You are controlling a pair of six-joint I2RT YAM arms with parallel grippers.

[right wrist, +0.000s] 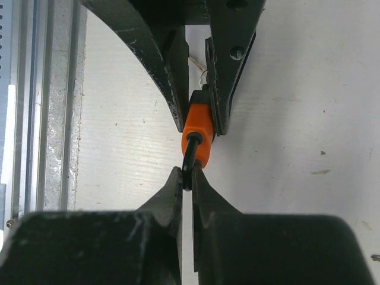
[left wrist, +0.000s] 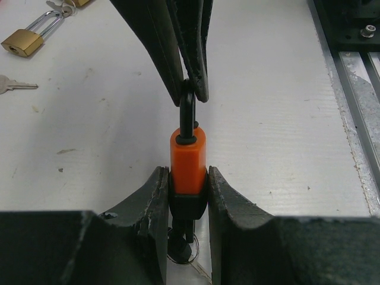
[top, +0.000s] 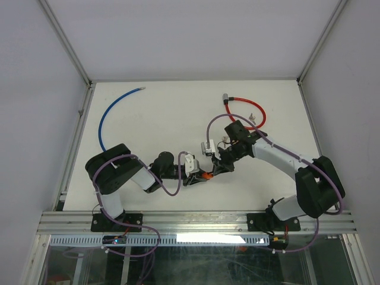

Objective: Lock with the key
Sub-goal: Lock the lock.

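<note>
An orange padlock (left wrist: 188, 160) with a black base hangs just above the table between both arms. My left gripper (left wrist: 187, 173) is shut on the sides of its body. Its black shackle (left wrist: 189, 116) points away from the left wrist and is pinched by my right gripper (right wrist: 187, 173), which is shut on it. From the right wrist, the orange body (right wrist: 198, 127) shows between the left gripper's fingers (right wrist: 172, 77). A dark key (left wrist: 181, 240) with a thin wire ring sticks out of the lock's base, behind the left fingers. From above, the padlock (top: 206, 176) sits mid-table where the two grippers meet.
A brass padlock (left wrist: 24, 41) and a loose silver key (left wrist: 15, 86) lie on the white table beyond the grippers. A blue cable (top: 113, 116) curves at the far left, a red cable (top: 246, 107) at the far right. The aluminium rail (left wrist: 356, 89) runs along the near edge.
</note>
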